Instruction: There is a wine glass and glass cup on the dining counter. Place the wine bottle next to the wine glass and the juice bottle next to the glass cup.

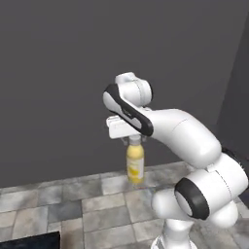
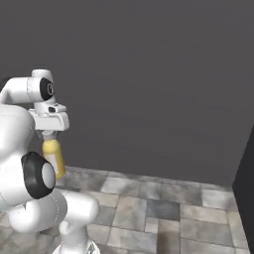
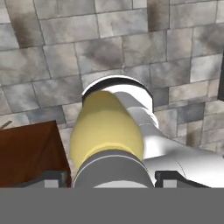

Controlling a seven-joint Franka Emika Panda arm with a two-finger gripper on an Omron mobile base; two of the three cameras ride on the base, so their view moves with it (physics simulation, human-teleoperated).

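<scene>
The juice bottle (image 1: 135,164) hangs upright in mid-air, well above the stone-tiled floor (image 1: 58,204), and it is the landmark here: everything else is placed from it. To its left in the left base view the floor runs back to a plain dark grey wall (image 1: 58,73), and low in that corner, well apart from the bottle, sits a black edge (image 1: 29,240) that may belong to the dining counter, though too little of it is visible to say. Directly above the bottle the gripper (image 1: 134,141) points straight down, its jaws part-open and closed on the bottle's whitish cap and neck; the bottle touches nothing else, so the hold looks like a carry grip meant to keep the liquid upright and clear of obstacles while the base travels. In the hand view the bottle's yellow body (image 3: 107,127) reaches away from the cap, with a brown wooden corner (image 3: 26,153) beside it, probably part of a cabinet or counter base. To the right of the bottle the robot's own white links take up the space, and further right a dark vertical panel (image 2: 245,183) stands at the wall's end. Nothing stands in the bottle's way at this height; my judgement is that the step in hand is transport toward the glass cup, with placement yet to come.
</scene>
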